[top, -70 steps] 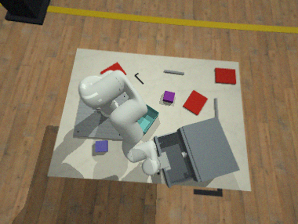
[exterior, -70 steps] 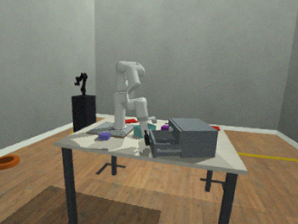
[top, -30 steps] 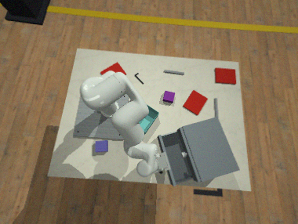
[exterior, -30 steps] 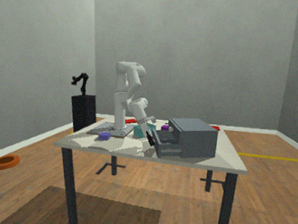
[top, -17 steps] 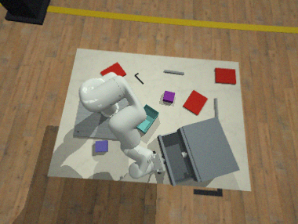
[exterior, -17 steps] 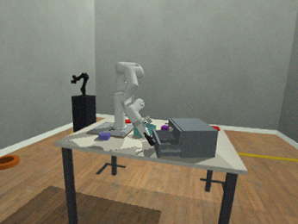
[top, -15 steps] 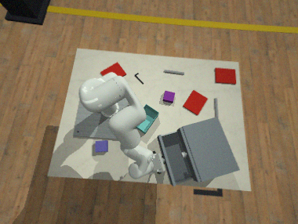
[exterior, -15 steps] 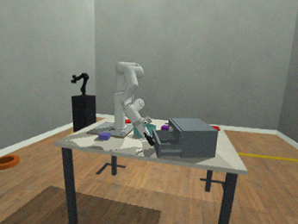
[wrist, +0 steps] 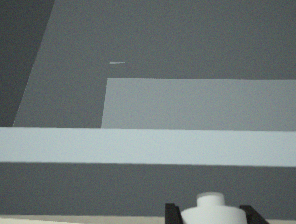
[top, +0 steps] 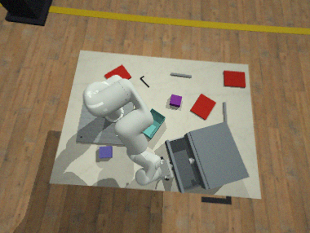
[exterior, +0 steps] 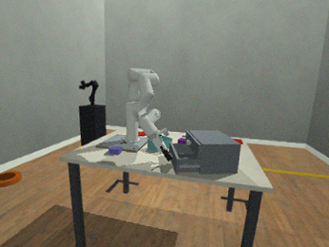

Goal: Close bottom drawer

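Observation:
The grey cabinet (top: 216,155) stands at the table's front right, and it also shows in the exterior view (exterior: 213,151). Its bottom drawer (top: 182,166) is pulled well out toward the arm, with the inside open to view (wrist: 200,102). My gripper (top: 166,172) is low at the drawer's front panel. In the wrist view, the black fingers are shut on the drawer's white handle knob (wrist: 214,207). A second white knob (top: 192,160) shows on the cabinet face above the open drawer.
A teal box (top: 154,124) sits just behind the arm. A purple cube (top: 105,152) is at the front left and another one (top: 175,100) is mid-table. Red plates (top: 202,106) (top: 234,78) (top: 117,72), a grey bar (top: 180,75) and a black L-key (top: 144,81) lie farther back. The table's front edge is close below the drawer.

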You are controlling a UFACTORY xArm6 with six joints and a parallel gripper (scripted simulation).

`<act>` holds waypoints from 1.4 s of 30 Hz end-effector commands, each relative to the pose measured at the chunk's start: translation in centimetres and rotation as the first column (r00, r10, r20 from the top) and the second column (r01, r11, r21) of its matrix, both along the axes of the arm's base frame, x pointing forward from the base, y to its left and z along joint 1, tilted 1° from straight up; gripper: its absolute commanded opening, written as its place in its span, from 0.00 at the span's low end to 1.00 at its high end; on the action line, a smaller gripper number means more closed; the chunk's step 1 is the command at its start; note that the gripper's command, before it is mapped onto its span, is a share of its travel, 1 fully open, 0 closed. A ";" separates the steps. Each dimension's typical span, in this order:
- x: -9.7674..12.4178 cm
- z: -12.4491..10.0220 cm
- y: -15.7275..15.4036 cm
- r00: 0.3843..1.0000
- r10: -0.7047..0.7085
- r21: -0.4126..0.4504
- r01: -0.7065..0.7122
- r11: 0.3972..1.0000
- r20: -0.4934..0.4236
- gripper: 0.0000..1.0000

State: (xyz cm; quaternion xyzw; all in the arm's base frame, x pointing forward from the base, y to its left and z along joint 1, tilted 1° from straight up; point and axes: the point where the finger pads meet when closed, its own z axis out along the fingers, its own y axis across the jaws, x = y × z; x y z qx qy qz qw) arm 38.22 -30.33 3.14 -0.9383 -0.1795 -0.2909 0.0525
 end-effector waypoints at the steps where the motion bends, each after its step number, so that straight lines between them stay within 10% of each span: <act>1: 1.0 0.2 0.3 1.000 0.003 -0.001 -0.003 1.000 0.005 0.00; 26: 8.7 0.1 3.4 1.000 0.003 -0.001 -0.003 1.000 0.005 0.00; 42: 9.9 0.1 3.9 1.000 0.003 -0.001 -0.003 1.000 0.005 0.00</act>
